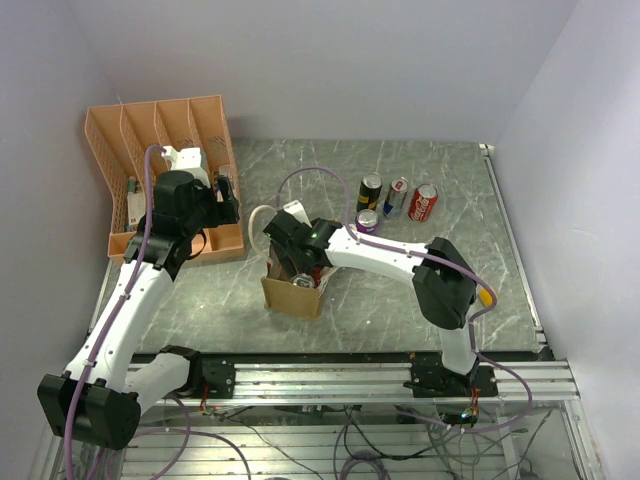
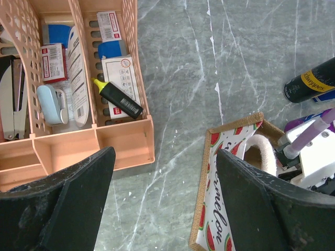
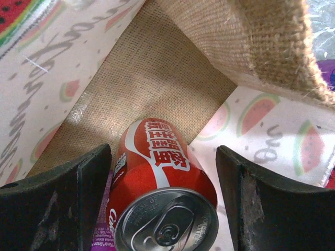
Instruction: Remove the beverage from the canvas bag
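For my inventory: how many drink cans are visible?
5: one red can inside the canvas bag; four on the table beyond it: black can, blue can, second red can, purple can. Others may hide inside.

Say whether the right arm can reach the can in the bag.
Probably yes: the open right gripper is inside the canvas bag, straddling the red can, nothing between.

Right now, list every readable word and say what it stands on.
"Schweppes": yellow label on the dark can.
"...melon", its start cut off: script on the canvas bag.
White Chinese characters on the red can: I cannot read them reliably.
Packet labels in the orange rack: too small.
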Motion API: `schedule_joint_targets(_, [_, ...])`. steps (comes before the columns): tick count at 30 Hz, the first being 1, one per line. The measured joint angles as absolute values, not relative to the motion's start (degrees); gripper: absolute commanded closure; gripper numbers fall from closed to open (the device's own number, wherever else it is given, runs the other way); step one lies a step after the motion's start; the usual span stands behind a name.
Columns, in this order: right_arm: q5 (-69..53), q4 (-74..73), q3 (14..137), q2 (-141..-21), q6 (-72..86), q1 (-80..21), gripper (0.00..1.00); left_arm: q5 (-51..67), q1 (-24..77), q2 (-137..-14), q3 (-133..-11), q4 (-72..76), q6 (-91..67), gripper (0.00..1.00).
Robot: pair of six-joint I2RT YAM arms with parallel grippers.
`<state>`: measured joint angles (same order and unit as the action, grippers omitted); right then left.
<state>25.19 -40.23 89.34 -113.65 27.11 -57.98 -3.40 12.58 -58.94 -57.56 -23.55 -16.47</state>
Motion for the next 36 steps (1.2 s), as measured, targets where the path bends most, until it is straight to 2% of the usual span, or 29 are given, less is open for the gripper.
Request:
schedule_joint_targets(1, [25.02,-40.16,89.32,-113.65,27.22,-57.84,0.27,-3.40,12.58,-58.94,-57.56,-23.57,-16.47,0.11])
schedule_joint_targets(5, [24.69,-39.92,89.21,-113.65,27.44,-57.67,0.51,-3.40,12.58,-58.94,-57.56,-23.57,-16.47,0.11])
schedule_joint_targets(9, [24.86,-39.64,89.21,-113.49,27.38,-57.60,0.69,-3.40,12.58,-58.94,-57.56,-23.57,-16.47,0.11])
schedule_joint_targets(12, [24.91,-38.41,87.77,-112.12,27.29,-57.54,0.78,-3.40,12.58,-58.94,-57.56,-23.57,-16.47,0.11])
schedule_joint_targets(15, [23.90,-36.12,84.29,-107.70,27.03,-56.95,0.83,-3.40,12.58,-58.94,-57.56,-23.57,-16.47,0.11])
schedule_joint_targets(26, [13.87,-16.60,69.91,-82.67,28.12,-49.78,0.88,-3.40,12.58,-58.94,-57.56,-23.57,-16.47,0.11])
schedule_joint_targets(36, [-14.66,5.82,52.21,-79.09,40.16,-33.43,0.93,-3.40,12.58,-58.94,-57.56,-23.57,-16.47,0.11])
